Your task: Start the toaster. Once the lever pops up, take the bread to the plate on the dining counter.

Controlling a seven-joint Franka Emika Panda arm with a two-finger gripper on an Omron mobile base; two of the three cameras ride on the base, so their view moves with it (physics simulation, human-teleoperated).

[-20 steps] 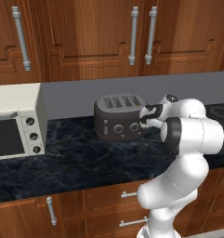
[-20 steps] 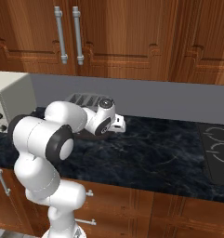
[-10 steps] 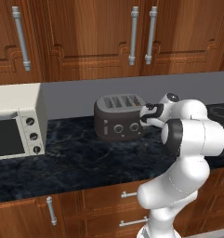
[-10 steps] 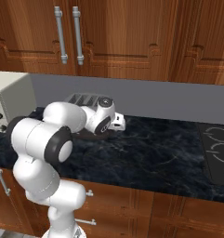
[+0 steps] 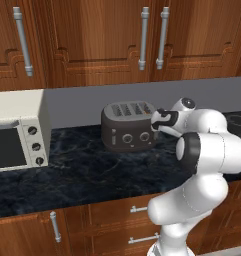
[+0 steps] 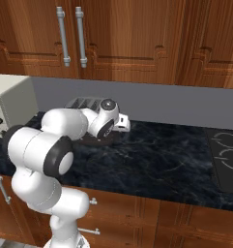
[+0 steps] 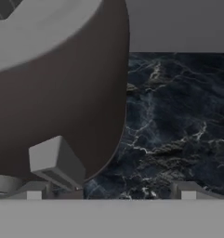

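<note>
Two knobs visible only from the left base, end effector (image 7: 111, 190) spread wide — empty, lever (image 7: 56, 161) beside toaster (image 5: 129, 126) only up close

The gripper (image 5: 156, 123) has risen slightly at the toaster's (image 5: 128, 126) right end, seemingly near the lever (image 7: 55, 162).

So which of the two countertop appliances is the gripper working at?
The small dark grey toaster, slotted on top; the gripper is at its right end. The cream-white toaster oven sits apart, far left.
</note>
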